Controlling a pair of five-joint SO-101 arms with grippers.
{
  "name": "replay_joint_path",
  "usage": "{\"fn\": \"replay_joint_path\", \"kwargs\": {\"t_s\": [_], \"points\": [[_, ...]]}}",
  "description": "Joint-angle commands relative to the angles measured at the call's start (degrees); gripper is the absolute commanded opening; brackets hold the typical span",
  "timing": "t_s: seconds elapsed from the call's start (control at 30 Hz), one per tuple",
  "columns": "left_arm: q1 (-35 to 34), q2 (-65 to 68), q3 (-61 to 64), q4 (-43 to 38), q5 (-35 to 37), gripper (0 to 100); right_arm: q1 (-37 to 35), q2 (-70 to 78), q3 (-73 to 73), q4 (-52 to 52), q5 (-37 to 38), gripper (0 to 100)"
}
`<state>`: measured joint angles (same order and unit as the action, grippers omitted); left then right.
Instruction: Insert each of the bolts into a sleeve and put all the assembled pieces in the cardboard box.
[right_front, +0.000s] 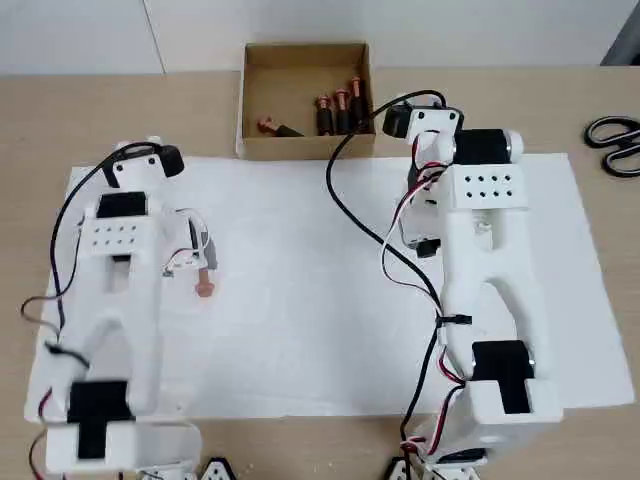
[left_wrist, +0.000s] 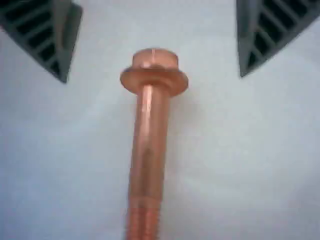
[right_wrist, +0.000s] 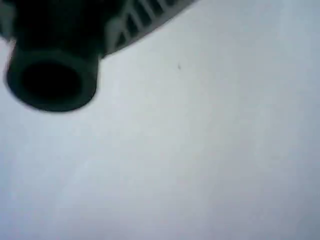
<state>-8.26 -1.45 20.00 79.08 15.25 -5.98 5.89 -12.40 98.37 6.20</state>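
White paper (right_front: 300, 320) covers the wooden table (right_front: 40, 120). One smooth copper flanged bolt (left_wrist: 147, 150) lies between the left claw's (left_wrist: 152, 75) spread fingers. The right claw (right_front: 424, 243) grips one black tubular sleeve (right_wrist: 52, 102). Just beyond it, the cardboard box (right_front: 305, 58) holds four assembled pieces (right_front: 340, 110).

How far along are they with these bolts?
Mostly done, it seems: about four assembled pieces lie in the cardboard box. In hand: the right gripper holds a black sleeve, and the left gripper hangs open over one bare bolt on the white sheet. Left: join those two and box them.
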Motion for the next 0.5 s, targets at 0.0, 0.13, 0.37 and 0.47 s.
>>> {"fn": "replay_joint_path", "kwargs": {"t_s": [0.0,0.13,0.37,0.47], "points": [[0.09,5.19,-4.88,-0.26,2.02,21,0.31,-3.56,0.0,1.01,0.35,0.3],[0.09,11.78,-6.99,-2.46,2.02,13,0.31,-3.56,0.0,1.01,0.35,0.3],[0.26,18.11,-7.08,-6.15,1.85,2,0.31,-3.56,0.0,1.01,0.35,0.3],[0.35,18.02,-7.08,-5.8,1.76,0,0.22,-3.3,0.09,1.01,0.26,0.3]]}}
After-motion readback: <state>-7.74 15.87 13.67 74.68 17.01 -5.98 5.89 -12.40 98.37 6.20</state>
